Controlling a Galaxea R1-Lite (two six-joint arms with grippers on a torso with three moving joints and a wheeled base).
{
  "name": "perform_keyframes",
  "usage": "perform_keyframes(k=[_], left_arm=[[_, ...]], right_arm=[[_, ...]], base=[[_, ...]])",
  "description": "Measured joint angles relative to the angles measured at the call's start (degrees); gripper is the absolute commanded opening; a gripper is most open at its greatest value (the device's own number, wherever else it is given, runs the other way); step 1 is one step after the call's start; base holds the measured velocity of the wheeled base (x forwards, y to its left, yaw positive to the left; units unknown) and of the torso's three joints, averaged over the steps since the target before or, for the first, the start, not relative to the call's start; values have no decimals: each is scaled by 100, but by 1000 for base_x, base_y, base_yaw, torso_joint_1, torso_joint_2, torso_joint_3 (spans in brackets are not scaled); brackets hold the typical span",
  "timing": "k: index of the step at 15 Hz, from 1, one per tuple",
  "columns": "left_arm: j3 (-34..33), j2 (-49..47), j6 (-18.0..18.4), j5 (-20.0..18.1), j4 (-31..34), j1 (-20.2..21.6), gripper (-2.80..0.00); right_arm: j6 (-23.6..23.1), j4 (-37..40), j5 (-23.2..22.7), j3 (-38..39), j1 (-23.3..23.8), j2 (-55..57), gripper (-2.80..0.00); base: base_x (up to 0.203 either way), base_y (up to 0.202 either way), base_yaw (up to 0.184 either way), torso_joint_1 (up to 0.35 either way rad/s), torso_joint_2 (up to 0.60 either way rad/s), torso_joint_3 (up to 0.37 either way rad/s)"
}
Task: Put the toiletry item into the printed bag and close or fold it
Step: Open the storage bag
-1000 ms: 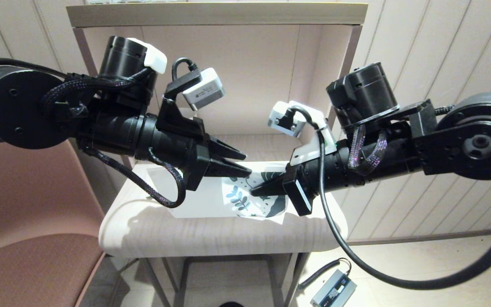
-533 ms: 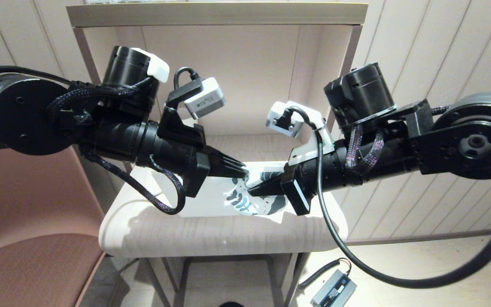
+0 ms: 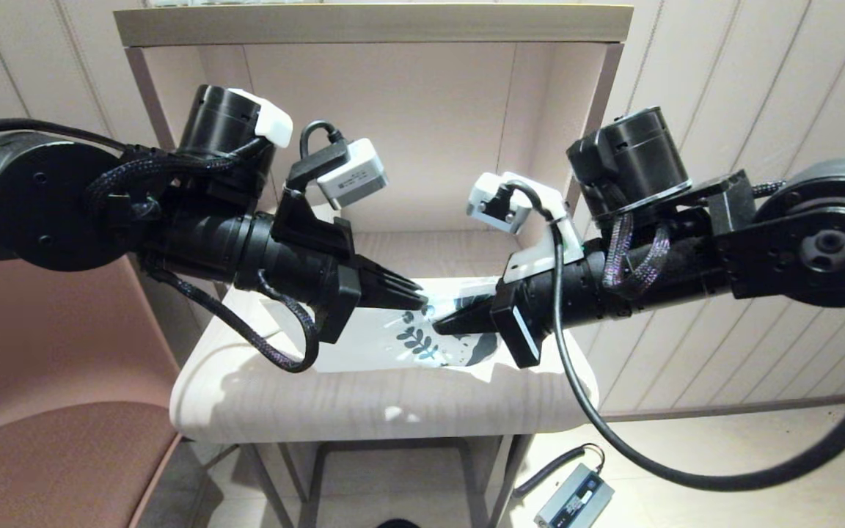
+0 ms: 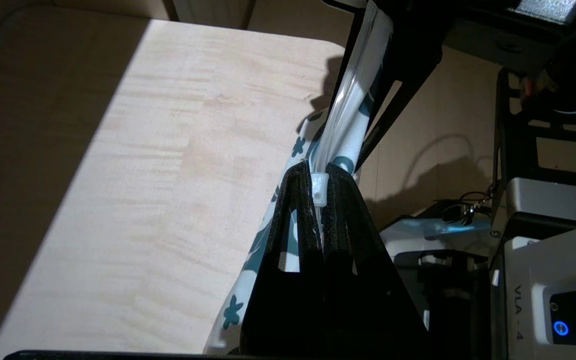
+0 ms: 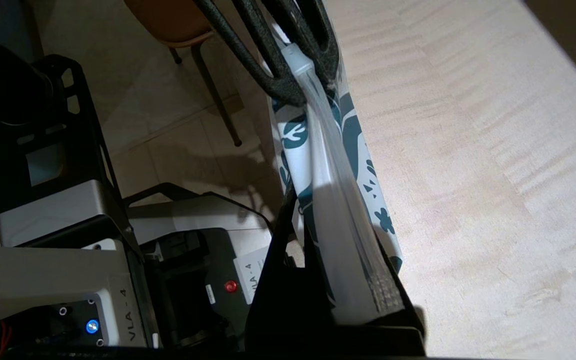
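closing step: printed bag (image 3: 393, 341) mid-frame on the table (image 3: 364, 403), top edge lifted. left gripper (image 4: 318, 187) pinched tight on the zip slider (image 4: 319, 189); right gripper (image 3: 444, 326) clamps the edge. toiletry item unseen. next: pull slider steadily along the track.

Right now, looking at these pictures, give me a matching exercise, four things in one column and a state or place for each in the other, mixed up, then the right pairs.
Things:
1. left gripper
2. right gripper
3. printed bag
4. grey box

States or places:
A. on the floor by the table legs
B. shut on the bag's white slider tab
C. lifted at its leaf-print end, held from both sides
D. shut on the bag's edge, opposite the other arm

Pairs: 1-B, 2-D, 3-C, 4-A
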State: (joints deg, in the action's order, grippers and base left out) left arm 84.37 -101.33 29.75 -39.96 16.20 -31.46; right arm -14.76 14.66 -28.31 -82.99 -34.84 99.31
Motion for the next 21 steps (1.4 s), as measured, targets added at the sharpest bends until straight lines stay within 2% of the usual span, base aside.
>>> perform_keyframes(k=[11,21], left_arm=[[-268,65,46,-61,2,445,-280],[-659,251,50,-539,0,1033,-280]], right_arm=[[0,3,-108,187,230,-374,-280],[10,3,-140,413,347,-721,-280]], base=[[0,0,0,0,0,0],[0,0,0,0,0,0]])
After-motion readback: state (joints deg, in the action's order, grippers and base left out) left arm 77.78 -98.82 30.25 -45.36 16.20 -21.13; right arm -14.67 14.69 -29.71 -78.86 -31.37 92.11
